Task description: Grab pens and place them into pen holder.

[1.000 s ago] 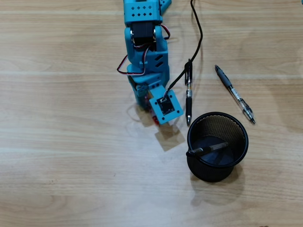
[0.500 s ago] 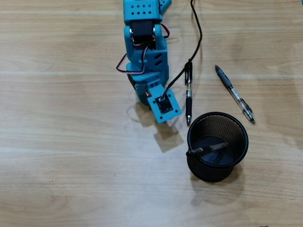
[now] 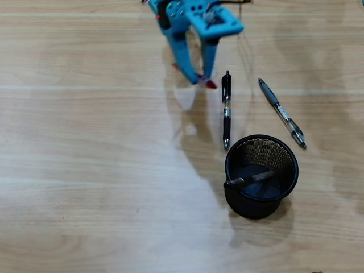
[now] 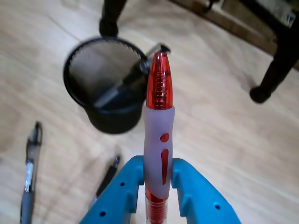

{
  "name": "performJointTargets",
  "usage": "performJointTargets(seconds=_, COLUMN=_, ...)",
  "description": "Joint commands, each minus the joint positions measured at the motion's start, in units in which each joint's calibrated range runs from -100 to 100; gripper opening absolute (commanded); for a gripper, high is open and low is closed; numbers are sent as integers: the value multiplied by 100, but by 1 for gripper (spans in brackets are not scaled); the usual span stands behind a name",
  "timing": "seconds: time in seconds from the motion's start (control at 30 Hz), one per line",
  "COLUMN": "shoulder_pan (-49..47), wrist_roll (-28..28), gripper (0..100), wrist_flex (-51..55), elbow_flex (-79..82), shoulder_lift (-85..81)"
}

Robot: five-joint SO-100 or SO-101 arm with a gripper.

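The arm is seen at the top edge of the overhead view, with the blue gripper (image 3: 203,82) pointing down the frame toward the table. Its two fingers (image 3: 185,57) are spread only by the width of a pen barrel. In the wrist view the gripper (image 4: 157,179) is seen clamped on the red pen (image 4: 159,135), which stands between the fingers with its ribbed red end uppermost in the frame; in the overhead view only a small red tip (image 3: 210,84) is visible at the fingertips.

The pen holder (image 3: 261,176) stands on the wooden table (image 3: 85,170) at lower right of the overhead view, well apart from the gripper. One pen (image 3: 249,180) is observed lying slantwise inside it, one end resting against the rim. A black pen (image 3: 226,111) lies on the table just above the holder's rim, near the gripper. A grey and clear pen (image 3: 282,113) lies diagonally further right.
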Motion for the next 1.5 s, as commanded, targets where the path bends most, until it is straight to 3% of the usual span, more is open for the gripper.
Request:
performJointTargets(seconds=0.0, shoulder_pan=-573, wrist_roll=-220, gripper=2, wrist_flex=-1576, elbow_flex=-9, shoulder_lift=-190)
performJointTargets(seconds=0.27, shoulder_pan=-1149, wrist_roll=-294, gripper=2, wrist_flex=-4592, elbow_flex=-118, shoulder_lift=1134)
performJointTargets(seconds=0.43, shoulder_pan=-1176, wrist_roll=-294, gripper=2, wrist_flex=-5230, elbow_flex=-543, shoulder_lift=1873)
performJointTargets(seconds=0.83, shoulder_pan=-1012, wrist_roll=-294, gripper=2, wrist_flex=-5239, elbow_flex=-842, shoulder_lift=2680)
performJointTargets(seconds=1.0, shoulder_pan=-1021, wrist_roll=-294, gripper=18, wrist_flex=-5239, elbow_flex=-806, shoulder_lift=2689)
performJointTargets(seconds=1.23, shoulder_pan=-1030, wrist_roll=-241, gripper=14, wrist_flex=-5129, elbow_flex=-761, shoulder_lift=2527)
performJointTargets(seconds=1.3, shoulder_pan=-1067, wrist_roll=-241, gripper=14, wrist_flex=-4692, elbow_flex=-752, shoulder_lift=2315)
performJointTargets(seconds=1.47, shoulder_pan=-1058, wrist_roll=-236, gripper=10, wrist_flex=-2396, elbow_flex=-842, shoulder_lift=1610)
